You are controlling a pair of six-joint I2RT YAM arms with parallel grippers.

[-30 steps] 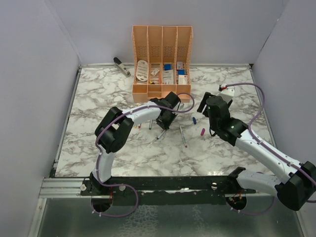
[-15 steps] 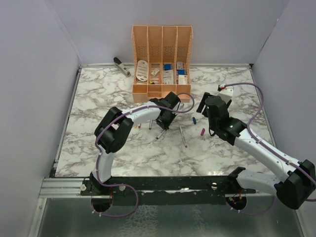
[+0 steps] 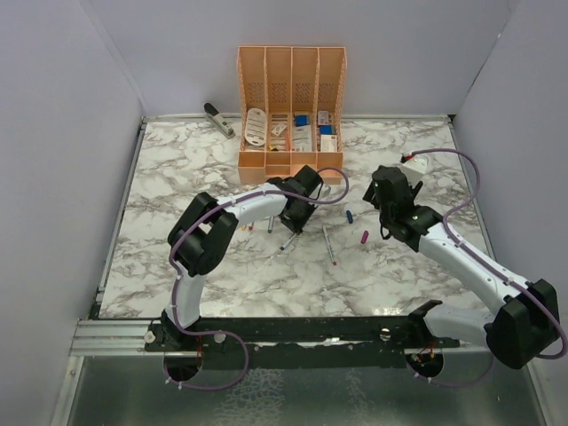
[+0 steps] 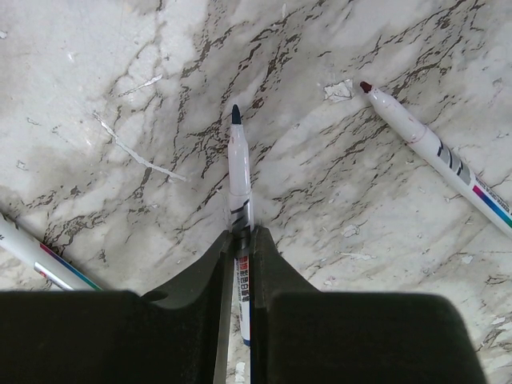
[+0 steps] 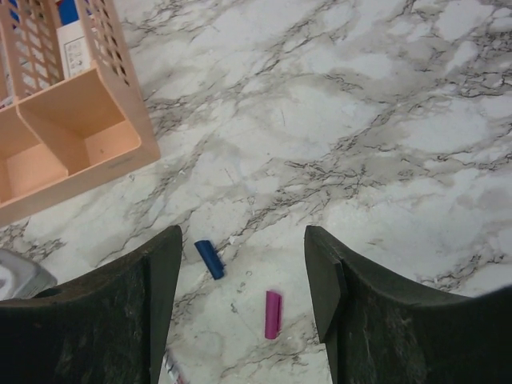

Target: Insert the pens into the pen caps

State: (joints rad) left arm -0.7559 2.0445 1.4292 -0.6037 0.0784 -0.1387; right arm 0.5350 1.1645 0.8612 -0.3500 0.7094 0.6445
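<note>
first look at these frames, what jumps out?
The left gripper is shut on a thin white marker pen with a dark blue tip, mid-table over the white marble tabletop. The right gripper hangs open near a stubby blue plastic cap and a magenta plastic cap lying on the marble. A tall orange slotted organizer stands at the far edge.

Three pens in the left wrist view: dark-tipped pen (image 4: 239, 172) centre, red-tipped pen (image 4: 424, 140) upper right, third pen (image 4: 36, 252) lower left. Two caps: blue cap (image 5: 210, 259), magenta cap (image 5: 273, 314). One organizer (image 3: 251, 162), one stapler (image 3: 217, 119).
</note>
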